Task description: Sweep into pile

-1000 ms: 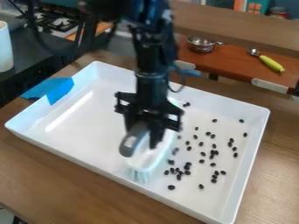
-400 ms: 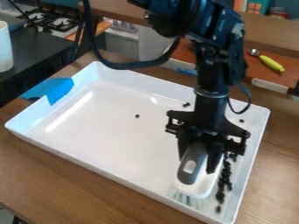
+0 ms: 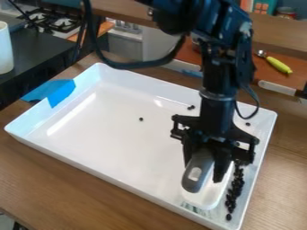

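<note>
My gripper [image 3: 207, 168] is over the right part of the white tray [image 3: 108, 130], shut on the grey handle of a white brush [image 3: 207, 195]. The brush stands on the tray floor, its bristles showing at the lower edge. Along the brush's right side, close to the tray's right wall, dark beans [image 3: 235, 188] lie in a narrow, crowded line. A single bean [image 3: 141, 119] sits near the tray's middle. A couple more beans [image 3: 190, 107] are by the back wall, and another bean [image 3: 247, 124] lies near the back right corner.
Blue tape [image 3: 59, 92] covers part of the tray's left wall. Behind the tray, a spoon with a yellow-green handle [image 3: 278, 65] lies on a reddish-brown surface. A white cylinder [image 3: 5, 48] and a stove [image 3: 51, 21] are at the upper left.
Gripper and brush moved right across the tray over the first interval, and scattered beans became a line by the right wall. Since then the brush has shifted only slightly.
</note>
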Controlling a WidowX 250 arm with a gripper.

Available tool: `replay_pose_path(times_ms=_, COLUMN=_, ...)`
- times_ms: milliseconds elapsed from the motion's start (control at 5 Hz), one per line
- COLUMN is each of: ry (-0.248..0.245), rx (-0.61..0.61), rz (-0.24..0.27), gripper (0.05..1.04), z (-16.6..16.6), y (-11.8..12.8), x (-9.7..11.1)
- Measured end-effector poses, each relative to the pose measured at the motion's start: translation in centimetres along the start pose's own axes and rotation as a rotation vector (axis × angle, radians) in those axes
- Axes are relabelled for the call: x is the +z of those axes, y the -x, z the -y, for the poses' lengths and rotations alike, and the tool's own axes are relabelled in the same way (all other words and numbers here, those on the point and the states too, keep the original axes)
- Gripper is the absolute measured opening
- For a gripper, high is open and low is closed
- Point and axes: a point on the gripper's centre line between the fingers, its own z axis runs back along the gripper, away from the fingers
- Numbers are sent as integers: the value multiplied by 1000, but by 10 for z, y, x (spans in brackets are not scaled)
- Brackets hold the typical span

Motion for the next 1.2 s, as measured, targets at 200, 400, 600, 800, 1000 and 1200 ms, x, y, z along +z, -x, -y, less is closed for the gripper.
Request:
replay_pose_path(times_ms=200, ry=16, rx=48, rz=49, gripper=499, z=-34, y=-5, x=31)
replay_pose_path(times_ms=400, ry=48, rx=74, rz=70, gripper=499, z=-63, y=-4, x=51)
replay_pose_path(times_ms=600, ry=39, rx=102, rz=85, gripper=499, z=-94, y=-7, x=59)
replay_pose_path(times_ms=800, ry=2, rx=109, rz=131, gripper=499, z=-128, y=-21, x=62)
replay_pose_path(times_ms=1000, ry=-44, rx=133, rz=131, gripper=499, z=-161, y=-31, x=49)
replay_pose_path(times_ms=1200, ry=-76, rx=165, rz=163, gripper=499, z=-180, y=-40, x=43)
